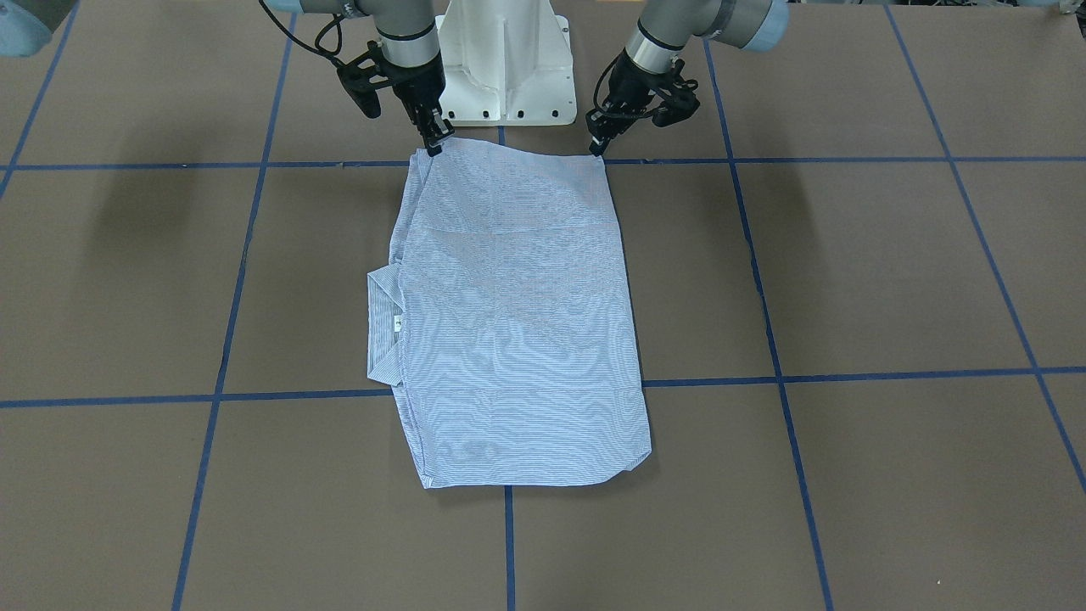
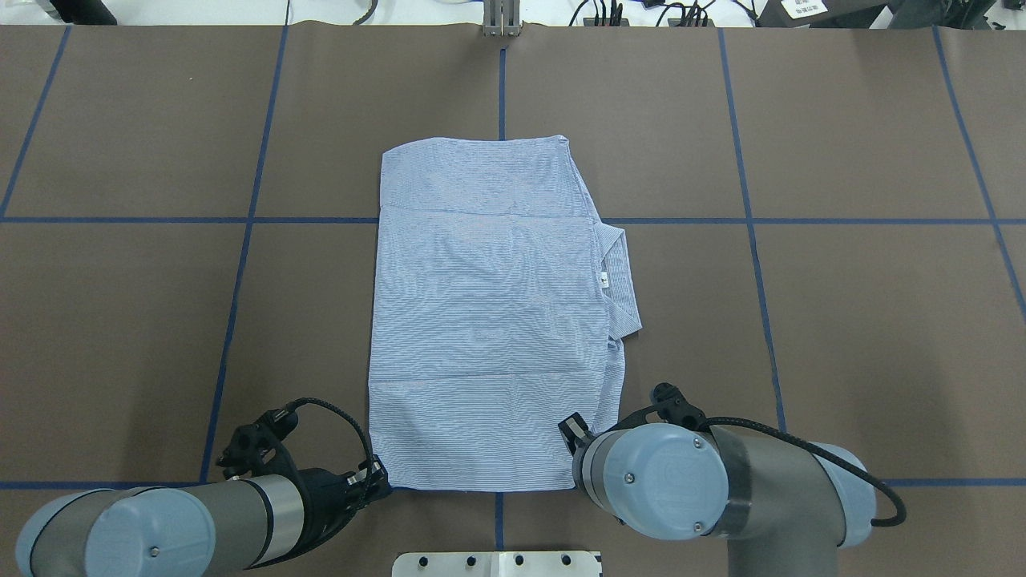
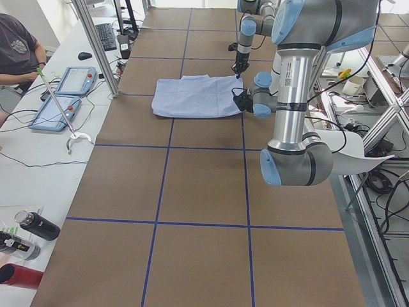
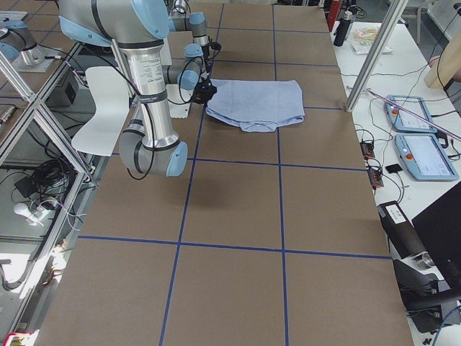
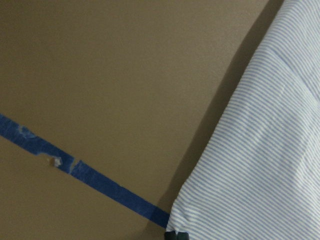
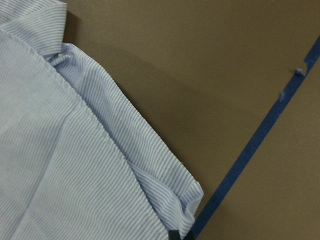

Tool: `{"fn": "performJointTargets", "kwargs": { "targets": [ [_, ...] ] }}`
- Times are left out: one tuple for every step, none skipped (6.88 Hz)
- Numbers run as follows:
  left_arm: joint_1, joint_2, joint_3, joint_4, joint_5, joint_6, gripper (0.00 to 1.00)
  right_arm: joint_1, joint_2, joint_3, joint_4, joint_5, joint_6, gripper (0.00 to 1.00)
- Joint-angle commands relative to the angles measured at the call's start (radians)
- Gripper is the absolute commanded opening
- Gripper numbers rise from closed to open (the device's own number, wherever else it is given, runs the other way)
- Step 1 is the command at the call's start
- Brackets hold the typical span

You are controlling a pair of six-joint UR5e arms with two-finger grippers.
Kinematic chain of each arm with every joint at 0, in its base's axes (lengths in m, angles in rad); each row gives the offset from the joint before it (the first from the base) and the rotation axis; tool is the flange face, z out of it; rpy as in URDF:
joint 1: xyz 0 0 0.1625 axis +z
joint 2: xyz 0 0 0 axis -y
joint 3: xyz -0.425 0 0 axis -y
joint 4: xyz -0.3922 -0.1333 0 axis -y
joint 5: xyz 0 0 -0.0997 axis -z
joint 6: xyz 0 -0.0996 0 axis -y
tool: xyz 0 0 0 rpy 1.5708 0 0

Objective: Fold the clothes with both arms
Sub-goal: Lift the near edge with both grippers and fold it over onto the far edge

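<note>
Blue-and-white striped shirt flat at centre of front-facing view, folded to rectangle, long axis top-to-bottom, collar jutting at left edge. Top-right corner looks pinched in closed left gripper, top-left corner in closed right gripper. Whole shirt lies below both; next fold likely carries top edge downward.
</note>
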Motion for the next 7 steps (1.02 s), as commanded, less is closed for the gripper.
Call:
{"fn": "performJointTargets", "kwargs": {
  "targets": [
    [-0.041,-0.015,-0.151,0.143,-0.021,0.018,0.00,0.065,0.002,0.092,-0.042,0.000,0.000,0.00],
    [-0.180,-0.111,-0.138,0.161,-0.112,0.097,0.00,0.122,0.022,0.088,-0.045,0.002,-0.001,0.00],
    [-0.318,-0.185,-0.084,0.208,-0.192,0.175,0.00,0.201,0.049,0.083,-0.047,0.008,-0.015,0.00],
    [-0.449,-0.281,0.007,0.244,-0.284,0.257,0.00,0.280,0.083,0.042,-0.040,0.047,-0.040,0.00],
    [-0.544,-0.325,0.089,0.244,-0.340,0.292,0.00,0.373,0.135,-0.036,-0.037,0.107,-0.099,0.00],
    [-0.606,-0.369,0.175,0.233,-0.349,0.341,0.00,0.445,0.193,-0.124,-0.036,0.149,-0.151,0.00],
    [-0.659,-0.415,0.253,0.232,-0.351,0.377,0.00,0.489,0.261,-0.238,-0.034,0.173,-0.197,0.00]
  ]
}}
